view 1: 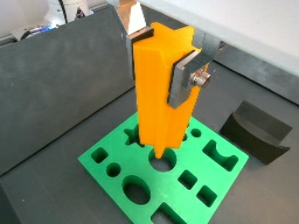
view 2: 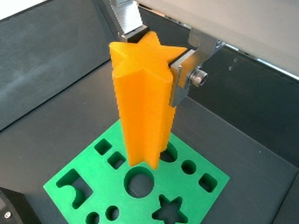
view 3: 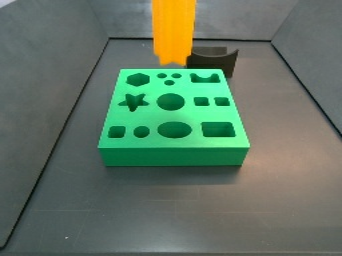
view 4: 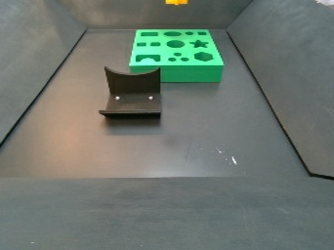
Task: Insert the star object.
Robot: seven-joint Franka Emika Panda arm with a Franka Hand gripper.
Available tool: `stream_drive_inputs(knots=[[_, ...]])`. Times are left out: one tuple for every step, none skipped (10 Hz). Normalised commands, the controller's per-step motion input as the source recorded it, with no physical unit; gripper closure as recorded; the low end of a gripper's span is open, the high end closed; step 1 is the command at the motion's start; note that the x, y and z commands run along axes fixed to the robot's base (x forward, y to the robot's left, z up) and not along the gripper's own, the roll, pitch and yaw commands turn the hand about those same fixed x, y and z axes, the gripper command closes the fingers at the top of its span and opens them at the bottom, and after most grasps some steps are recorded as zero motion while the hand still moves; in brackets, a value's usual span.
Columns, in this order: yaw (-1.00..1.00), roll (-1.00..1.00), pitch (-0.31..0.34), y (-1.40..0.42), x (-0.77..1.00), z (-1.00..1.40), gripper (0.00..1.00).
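Note:
My gripper (view 1: 162,66) is shut on the star object (view 1: 158,96), a tall orange peg with a star-shaped top, which hangs upright in both wrist views (view 2: 142,105). The silver fingers (view 2: 184,74) clamp its upper part from two sides. In a side view the peg (view 3: 174,30) hangs over the far part of the green board (view 3: 174,155), and its lower end is clear of the board. The star-shaped hole (view 3: 132,101) lies to one side of the peg, on the board's left in that view. Only the peg's tip (view 4: 177,3) shows in the opposite side view. The gripper is out of frame in both side views.
A dark grey curved block (view 3: 214,58) stands just behind the board; it also shows in a side view (view 4: 131,95) and in a wrist view (view 1: 260,127). Dark sloping walls surround the floor. The board (view 4: 196,73) has several other shaped holes.

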Motion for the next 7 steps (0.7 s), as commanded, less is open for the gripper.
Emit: stream_drive_inputs(knots=[[-0.11, -0.14, -0.130, 0.49, -0.37, -0.80, 1.00], [-0.23, -0.14, -0.076, 0.61, -0.53, -0.88, 1.00], [-0.28, -0.18, -0.097, 0.49, -0.82, -0.87, 1.00], [-0.30, -0.28, -0.111, 0.29, -0.88, -0.68, 1.00], [-0.28, -0.40, -0.153, 0.09, -0.75, -0.35, 1.00], [-0.37, -0.42, -0.153, 0.05, -0.56, -0.27, 1.00], [-0.56, -0.23, -0.060, -0.01, -0.33, -0.01, 1.00]])
